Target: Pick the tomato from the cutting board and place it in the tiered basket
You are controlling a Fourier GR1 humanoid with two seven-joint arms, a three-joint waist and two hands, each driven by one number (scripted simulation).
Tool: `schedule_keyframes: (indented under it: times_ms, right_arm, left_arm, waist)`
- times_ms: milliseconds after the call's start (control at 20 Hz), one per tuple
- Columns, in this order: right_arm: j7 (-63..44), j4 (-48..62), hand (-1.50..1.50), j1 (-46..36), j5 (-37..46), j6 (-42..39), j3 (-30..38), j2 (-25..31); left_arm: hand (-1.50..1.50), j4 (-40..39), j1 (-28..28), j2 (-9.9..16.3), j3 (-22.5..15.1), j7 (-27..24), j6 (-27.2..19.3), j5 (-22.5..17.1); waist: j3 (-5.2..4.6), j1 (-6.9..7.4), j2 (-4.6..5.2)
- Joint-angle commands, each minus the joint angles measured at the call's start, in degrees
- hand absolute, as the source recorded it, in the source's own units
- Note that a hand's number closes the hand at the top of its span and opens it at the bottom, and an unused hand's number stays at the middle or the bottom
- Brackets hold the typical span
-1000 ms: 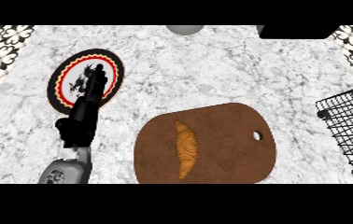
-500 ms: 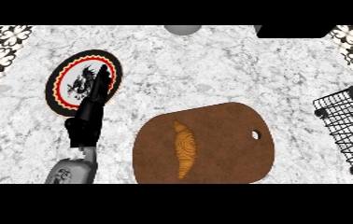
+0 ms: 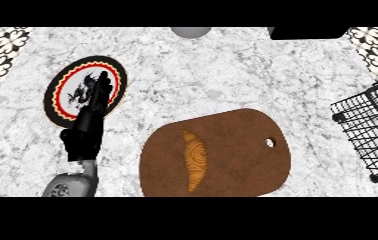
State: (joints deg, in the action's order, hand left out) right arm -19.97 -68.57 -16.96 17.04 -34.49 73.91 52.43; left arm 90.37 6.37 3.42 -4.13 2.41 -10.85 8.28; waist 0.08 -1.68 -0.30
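1. Barely moved since a second ago: same spot over the plate [image 3: 60, 115] for the left hand [image 3: 94, 103], forearm rising from the lower left edge as before. Slightly more of the tiered basket [image 3: 359, 121] showing at the right edge than a second back, likely from a small drift of the view.
2. State of the left hand: stretched out flat, fingers [image 3: 102, 83] straight and pointing up over the plate's middle, with nothing seen held among them (dark hand on a dark plate pattern, so read with some caution). No sign of the right hand anywhere in view.
3. Whereabouts of the tomato: not to be found. Nothing red and round on the cutting board [image 3: 221, 156], on the plate, on the bare marble counter [image 3: 221, 69], or in the strip of basket wire in view.
4. On the cutting board instead: only a long orange-brown piece [image 3: 194, 159] with ringed markings, lying lengthwise left of the board's middle.
5. Progress, as a judgement: board without its tomato, which fits a tomato already sitting in the hidden part of the basket, and fits equally one lying somewhere outside the view. Not settled by what shows.
6. Left to check: the basket's tiers beyond the right edge.
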Motion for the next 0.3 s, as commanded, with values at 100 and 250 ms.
schedule_keyframes:
  times_ms: [100, 250]
  right_arm:
    - [14.5, 13.4, -1.5, 14.4, -3.6, -6.2, 12.5, 3.6]
    - [20.6, 21.4, -1.5, 20.5, -5.6, -11.2, 16.5, 7.3]
  left_arm:
    - [0.0, -2.0, 1.3, -1.9, -0.3, 0.0, -2.1, 1.2]
    - [0.0, -0.8, 1.0, 0.4, 1.4, 0.9, -0.5, 0.1]
  waist:
    - [0.13, -1.23, 0.08]
    - [0.2, -1.47, -0.06]
